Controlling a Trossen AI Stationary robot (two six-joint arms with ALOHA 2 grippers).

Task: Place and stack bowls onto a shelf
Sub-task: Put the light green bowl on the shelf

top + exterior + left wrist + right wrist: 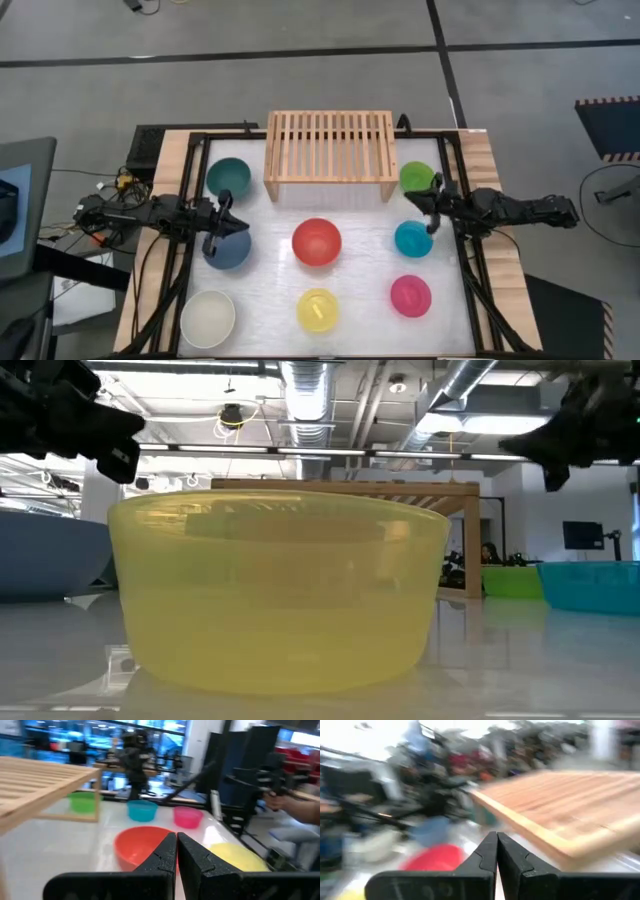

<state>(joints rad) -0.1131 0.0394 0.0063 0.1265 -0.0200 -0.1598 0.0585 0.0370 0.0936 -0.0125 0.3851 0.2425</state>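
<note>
Eight bowls sit on their bases on the white table: dark green, slate blue, red, cream white, yellow, pink, cyan and lime green. The light-wood shelf stands on its side legs at the far edge, its slatted top bare. My left gripper hovers shut above the slate blue bowl; its wrist view shows the shut fingers facing the red bowl. My right gripper hangs shut between the lime green and cyan bowls, with its fingers together.
Black frame rails run along the table's left and right sides. The yellow bowl fills the low view, hiding most of the table behind it. A person's arm shows beyond the table's near-right side. There is bare table between the bowls and under the shelf.
</note>
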